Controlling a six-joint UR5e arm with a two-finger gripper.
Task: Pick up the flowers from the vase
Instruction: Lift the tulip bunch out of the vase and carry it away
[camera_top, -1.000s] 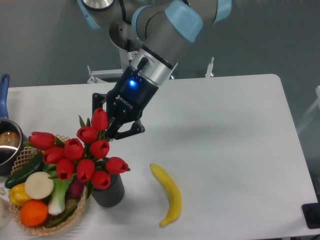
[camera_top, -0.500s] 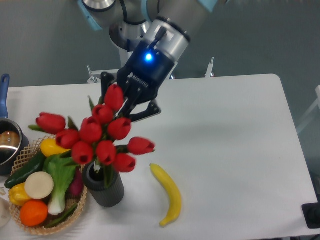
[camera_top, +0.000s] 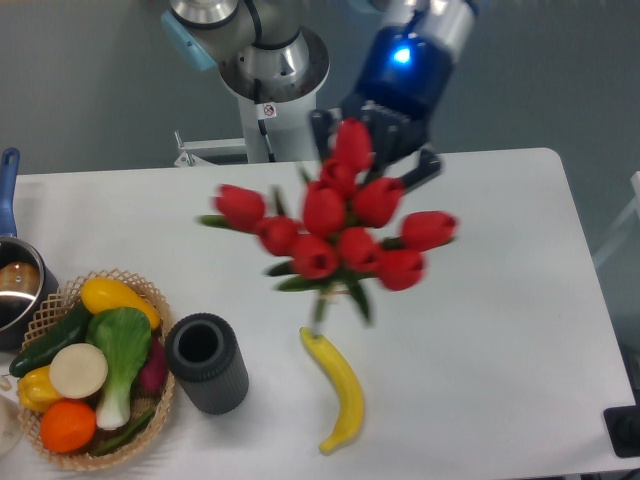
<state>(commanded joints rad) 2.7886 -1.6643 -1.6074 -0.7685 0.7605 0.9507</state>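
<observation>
Red flowers (camera_top: 340, 235) clasped by the hand (camera_top: 375, 150), held in the air above the table (camera_top: 500, 300), well clear of the vase (camera_top: 208, 363), banana (camera_top: 338, 388) beneath the stems

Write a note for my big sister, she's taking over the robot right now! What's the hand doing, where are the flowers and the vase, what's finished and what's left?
Gripper: shut on the flowers, holding the bunch up in the air over the middle of the table.
Flowers: fully out of the vase, stems hanging free above the banana. The picture is a bit blurred there.
Vase: empty, standing upright beside the basket of vegetables, left front of the table.
Done: flowers lifted out of the vase.
Left: nothing much, just keep the grip steady; the pick-up looks complete.
</observation>
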